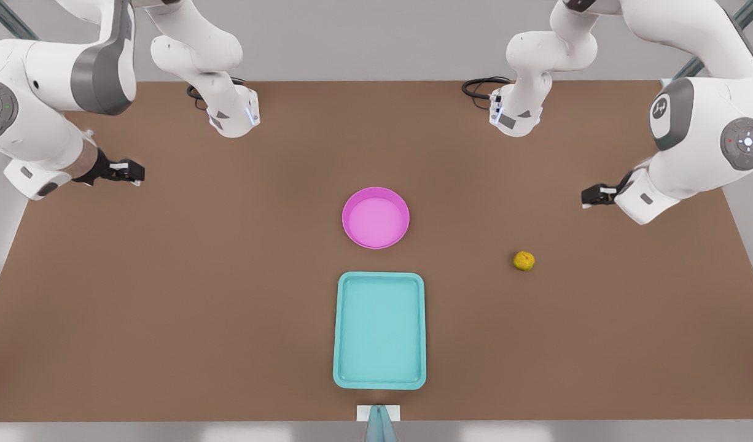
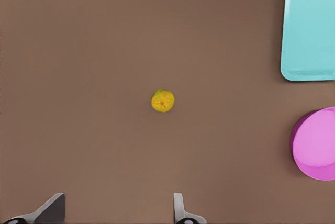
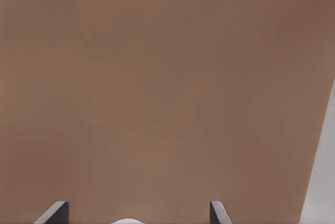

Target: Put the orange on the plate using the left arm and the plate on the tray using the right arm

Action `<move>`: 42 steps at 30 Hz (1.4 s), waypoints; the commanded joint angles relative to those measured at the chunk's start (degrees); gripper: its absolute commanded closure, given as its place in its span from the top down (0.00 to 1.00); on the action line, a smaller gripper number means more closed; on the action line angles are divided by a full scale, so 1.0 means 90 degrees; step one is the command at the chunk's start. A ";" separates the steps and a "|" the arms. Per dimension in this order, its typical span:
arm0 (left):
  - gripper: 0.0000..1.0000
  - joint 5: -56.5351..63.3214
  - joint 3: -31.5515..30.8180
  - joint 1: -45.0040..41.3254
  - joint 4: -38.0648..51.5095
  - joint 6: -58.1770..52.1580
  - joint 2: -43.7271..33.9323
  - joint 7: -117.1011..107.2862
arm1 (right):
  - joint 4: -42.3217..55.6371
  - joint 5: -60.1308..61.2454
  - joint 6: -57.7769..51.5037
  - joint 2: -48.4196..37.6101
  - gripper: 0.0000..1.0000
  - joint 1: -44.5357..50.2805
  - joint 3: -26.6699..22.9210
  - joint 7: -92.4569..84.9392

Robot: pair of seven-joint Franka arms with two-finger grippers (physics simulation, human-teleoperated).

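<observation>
- The small roundish yellow-orange fruit with greenish mottling, the orange (image 1: pixel 524 261), lay alone on the brown matte table (image 1: pixel 167 307), at about three o'clock from the plate and tray in the front view, well apart from both.
- The round glossy magenta-pink plate (image 1: pixel 376 218) sat near the table's middle with nothing in it.
- The rectangular teal plastic tray (image 1: pixel 380 330) with rounded corners lay just at six o'clock from the plate, close to it but not touching, and held nothing.
- The left gripper (image 1: pixel 588 196), black and two-fingered, hung over the table on the front view's right, at about one o'clock from the orange and apart from it. Its fingers (image 2: pixel 180 211) were spread wide with nothing between them; the left wrist view looked down on the orange (image 2: pixel 163 100), with the plate's edge (image 2: pixel 314 145) and a tray corner (image 2: pixel 309 30) off to one side.
- The right gripper (image 1: pixel 134 172) hung on the front view's left, at about ten o'clock from the plate and well apart from it. Its fingers (image 3: pixel 217 212) were also wide and empty, over bare table (image 3: pixel 157 88).
</observation>
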 commanded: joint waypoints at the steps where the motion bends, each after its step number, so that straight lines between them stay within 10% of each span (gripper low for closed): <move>1: 1.00 0.0017 0.0002 -0.0015 -0.0005 0.0542 -0.0002 0.0064 | -0.0030 0.0002 0.0502 0.0006 1.00 -0.0009 -0.0002 -0.0122; 5: 1.00 0.0007 0.0011 0.0004 -0.0591 0.0863 0.0445 -0.0015 | -0.0030 0.0012 0.0502 0.0016 1.00 -0.0009 -0.0002 -0.0122; 9: 1.00 0.0007 0.0011 -0.0005 -0.3149 0.4681 0.1130 0.0005 | -0.0030 0.0012 0.0483 0.0025 1.00 -0.0009 -0.0002 -0.0122; 13: 1.00 -0.0003 0.0011 -0.0035 -0.3628 0.5639 0.1365 0.0044 | -0.0039 0.0022 0.0483 0.0035 1.00 -0.0018 -0.0002 -0.0112; 40: 1.00 -0.0013 0.0011 -0.0279 -0.3824 0.6255 0.2517 0.0044 | -0.0127 0.0061 0.0473 0.0065 1.00 -0.0038 -0.0002 -0.0112; 42: 0.78 -0.0013 0.0011 -0.0279 -0.3814 0.6255 0.2517 0.0044 | -0.0127 0.0061 0.0473 0.0065 1.00 -0.0048 -0.0002 -0.0112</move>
